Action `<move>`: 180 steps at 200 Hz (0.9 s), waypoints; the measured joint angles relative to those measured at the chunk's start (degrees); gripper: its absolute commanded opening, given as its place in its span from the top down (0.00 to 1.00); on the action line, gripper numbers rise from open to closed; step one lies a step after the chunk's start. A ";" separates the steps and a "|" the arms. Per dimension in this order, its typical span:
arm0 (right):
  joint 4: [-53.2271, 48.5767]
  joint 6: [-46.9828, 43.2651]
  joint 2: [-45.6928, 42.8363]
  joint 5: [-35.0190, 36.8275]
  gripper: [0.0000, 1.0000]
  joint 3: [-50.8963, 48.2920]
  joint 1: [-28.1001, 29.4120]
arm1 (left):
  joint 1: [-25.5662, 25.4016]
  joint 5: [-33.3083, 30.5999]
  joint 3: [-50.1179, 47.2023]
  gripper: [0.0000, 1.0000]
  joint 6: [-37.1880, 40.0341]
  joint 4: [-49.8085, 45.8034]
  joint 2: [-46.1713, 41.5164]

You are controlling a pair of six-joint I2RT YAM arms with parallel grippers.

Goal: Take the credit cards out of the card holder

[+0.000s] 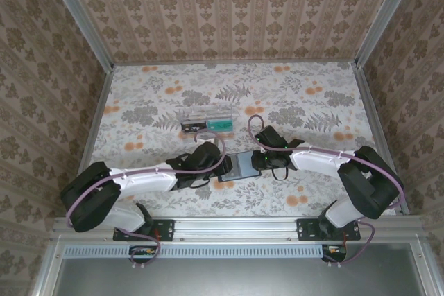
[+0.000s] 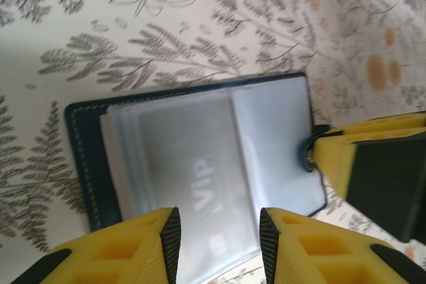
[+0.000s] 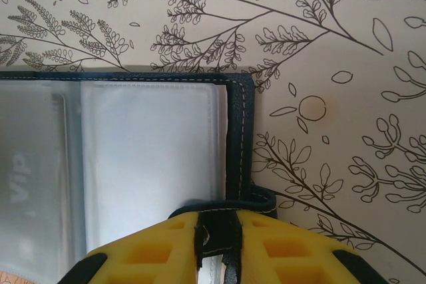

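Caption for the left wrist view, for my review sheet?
Opened card holder: left end effector open over its VIP card, right end effector clamping the tab edge.

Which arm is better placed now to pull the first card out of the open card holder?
Left. The left claw stands open over the VIP card in the card holder, while the right claw is shut on the holder's edge, steadying it.

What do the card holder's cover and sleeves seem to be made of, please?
Holder cover: probably leather or imitation, dark and matte, with pale stitching along its edge. Sleeves: probably soft clear plastic, slightly frosted, since a VIP card shows through.
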 measured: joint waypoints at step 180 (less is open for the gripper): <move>0.35 0.02 0.07 0.00 0.78 -0.22 0.00 | 0.00 1.92 0.61 0.61 0.11 1.55 6.97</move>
